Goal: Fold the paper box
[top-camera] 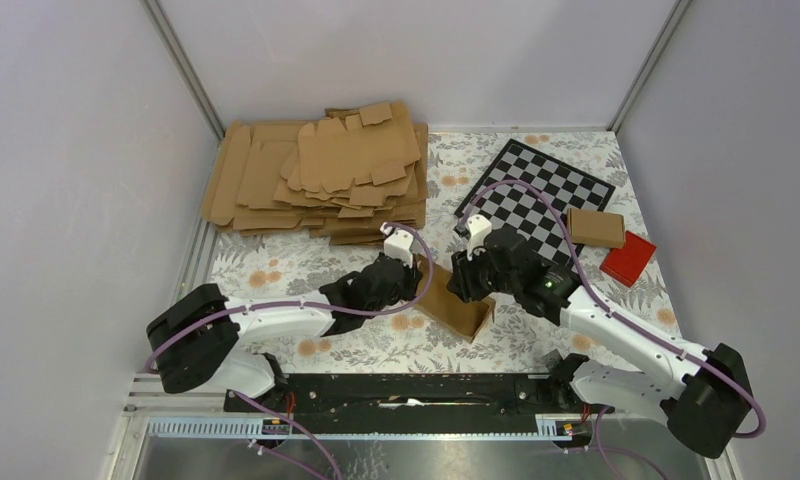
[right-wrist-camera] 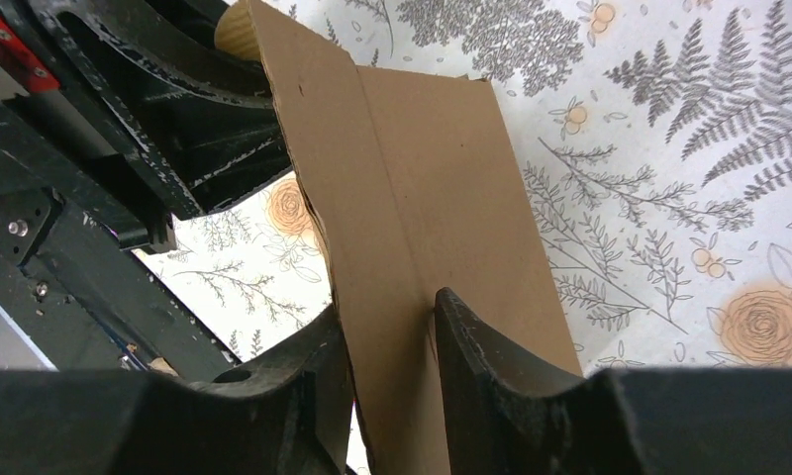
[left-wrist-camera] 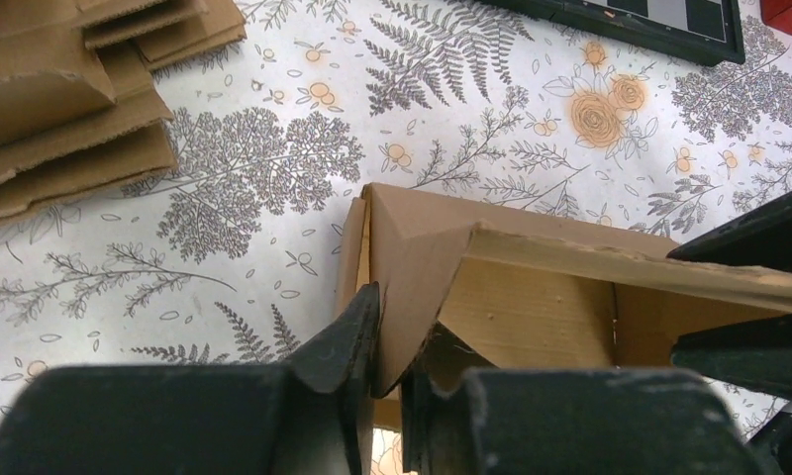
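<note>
Behind the paper box [top-camera: 456,308], a cardboard stack [top-camera: 321,175] and checkerboard [top-camera: 536,195].

Left arm [top-camera: 276,318] and right arm [top-camera: 616,335] angled inward, tips close together (left jaws pinched narrow, right part open)

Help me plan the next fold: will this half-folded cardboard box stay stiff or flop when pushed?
Probably light: the box is thin card. Panels look stiff, but it likely hinges at its creases. The open end may crush.
</note>
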Robot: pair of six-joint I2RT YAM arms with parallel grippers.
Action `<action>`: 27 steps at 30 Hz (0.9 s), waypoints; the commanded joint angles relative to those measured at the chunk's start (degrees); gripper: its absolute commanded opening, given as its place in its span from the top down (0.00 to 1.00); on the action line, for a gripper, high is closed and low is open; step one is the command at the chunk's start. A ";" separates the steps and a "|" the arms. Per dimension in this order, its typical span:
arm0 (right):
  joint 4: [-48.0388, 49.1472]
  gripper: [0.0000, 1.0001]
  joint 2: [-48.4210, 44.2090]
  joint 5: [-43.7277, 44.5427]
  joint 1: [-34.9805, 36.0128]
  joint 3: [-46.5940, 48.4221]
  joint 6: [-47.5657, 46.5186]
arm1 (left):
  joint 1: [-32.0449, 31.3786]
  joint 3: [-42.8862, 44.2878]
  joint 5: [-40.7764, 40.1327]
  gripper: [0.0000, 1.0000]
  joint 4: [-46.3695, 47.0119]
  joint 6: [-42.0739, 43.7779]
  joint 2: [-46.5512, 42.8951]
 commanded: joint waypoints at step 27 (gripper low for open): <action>2.33 0.19 16.70 -10.47 0.41 -2.57 2.66 | 13.65 -5.14 17.00 0.69 -13.35 -11.03 -19.28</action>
